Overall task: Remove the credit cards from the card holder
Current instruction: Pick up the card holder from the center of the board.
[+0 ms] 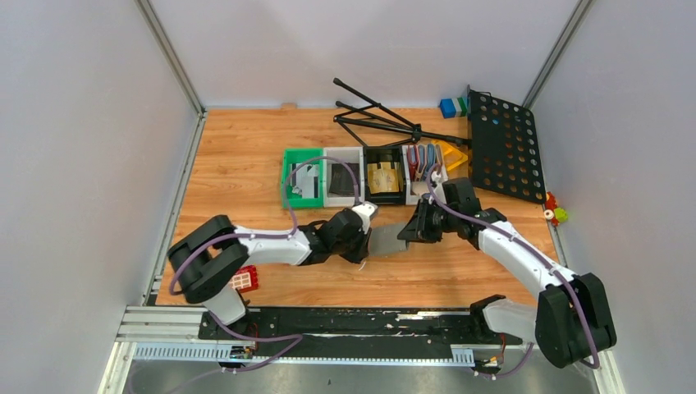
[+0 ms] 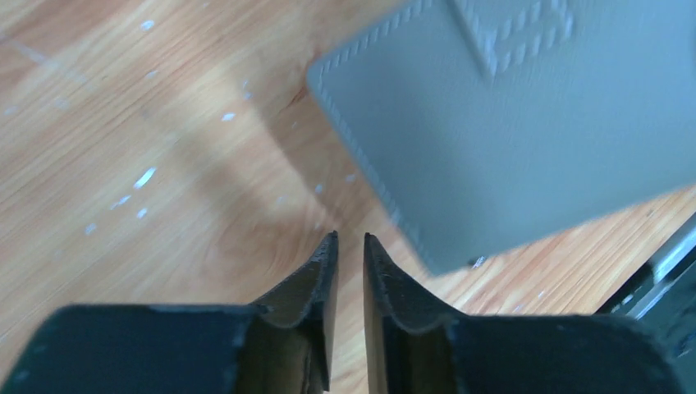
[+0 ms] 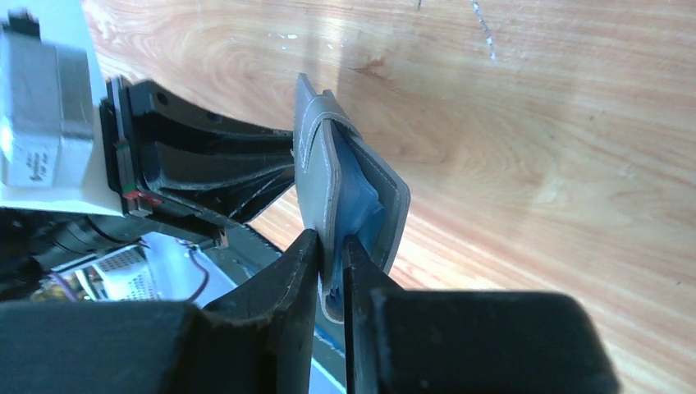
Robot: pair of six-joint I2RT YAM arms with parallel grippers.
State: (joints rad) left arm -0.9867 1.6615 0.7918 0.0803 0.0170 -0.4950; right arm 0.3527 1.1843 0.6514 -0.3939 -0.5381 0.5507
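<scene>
The grey-blue card holder point(image 1: 387, 240) is held off the table between the two arms. My right gripper point(image 1: 410, 233) is shut on one edge of it; in the right wrist view the holder point(image 3: 345, 185) stands on edge, slightly open, with its blue lining showing between my fingertips point(image 3: 330, 243). No card shows in its pockets. My left gripper point(image 1: 367, 245) is shut and empty just beside the holder's other end; the holder's point(image 2: 525, 123) grey outer face lies above and right of its tips point(image 2: 350, 238). Pale flat cards point(image 1: 308, 180) lie in the green bin.
A row of small bins stands behind: green point(image 1: 289, 176), white point(image 1: 343, 156), black point(image 1: 383, 154), and one with red and blue holders point(image 1: 420, 160). A black perforated board point(image 1: 505, 144) and folded stand point(image 1: 377, 119) lie at back right. A red brick point(image 1: 244, 279) sits near the left arm.
</scene>
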